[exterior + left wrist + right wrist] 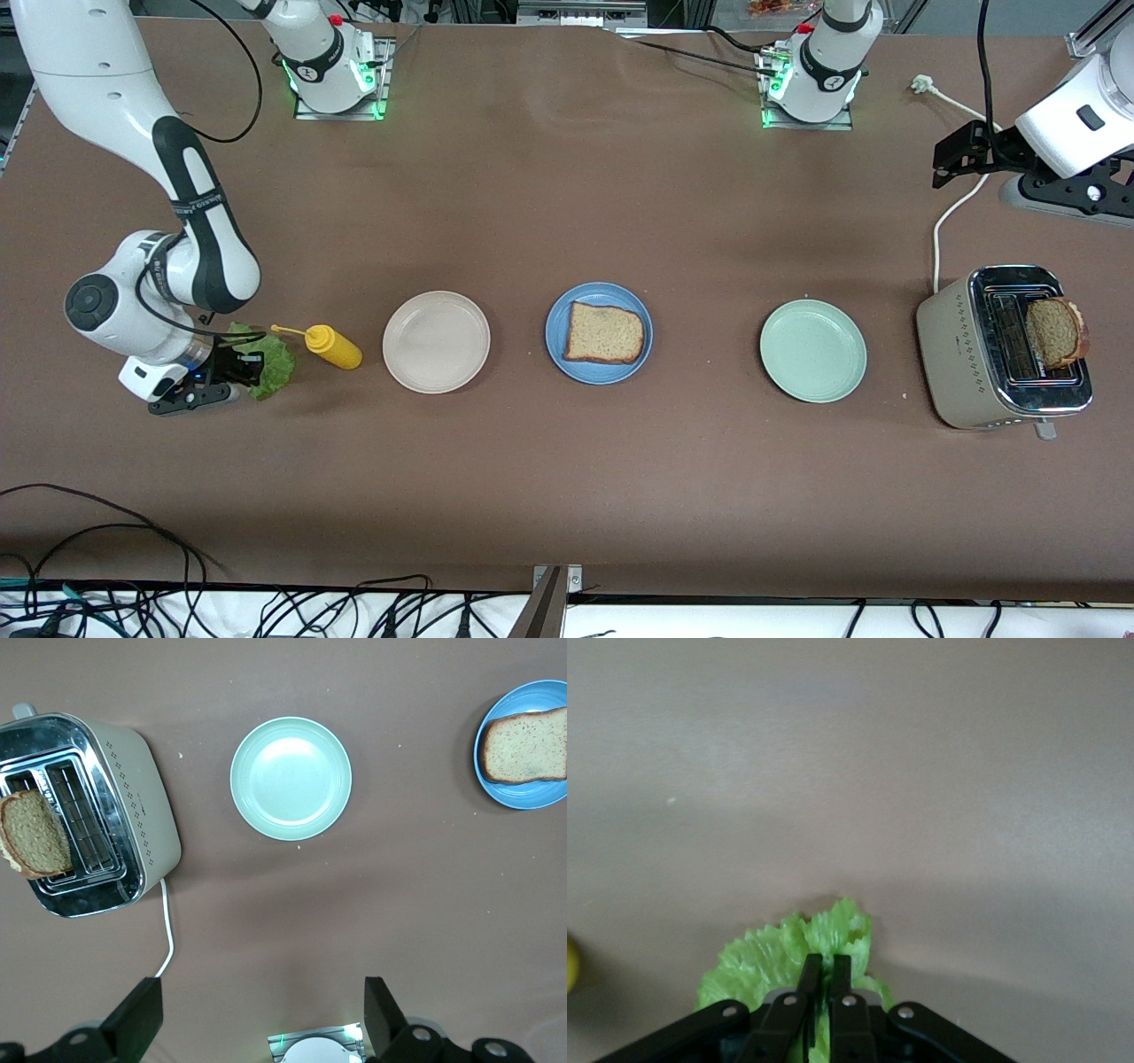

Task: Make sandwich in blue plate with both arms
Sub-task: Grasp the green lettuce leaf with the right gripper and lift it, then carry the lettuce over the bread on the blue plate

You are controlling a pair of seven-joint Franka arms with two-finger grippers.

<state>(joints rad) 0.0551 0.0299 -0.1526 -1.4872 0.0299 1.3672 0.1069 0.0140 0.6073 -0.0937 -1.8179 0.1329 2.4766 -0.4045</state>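
In the front view, the blue plate (599,333) is seen at the middle of the brown desk (567,496), and one bread slice (604,333) lies flat on it. Every place here is given from that plate. Toward the right arm's end of the desk, a cream plate (436,341) is set beside it, then a yellow squeeze bottle (330,346) lying on its side, then the lettuce leaf (268,360). The right tool (241,367) is lowered onto the leaf at desk level and is clenched on it. Toward the left arm's end, a mint-green plate (812,350) is found, and past it a toaster (1001,350) with a second bread slice (1054,332) standing up out of a slot. The left tool (952,158) is held in the air over the bare desk by the toaster's white cord (948,213), with its fingers spread and nothing between them; this arm waits.

In the left wrist view, the toaster (89,815), the slice in its slot (34,833), the mint-green plate (291,778) and part of the blue plate (532,788) with its bread (524,746) are shown from above. The two fingers (133,1019) of the left tool are seen wide apart.

In the right wrist view, the right tool (824,970) is shown pressed together on the ruffled lettuce leaf (788,943), which rests on the desk.
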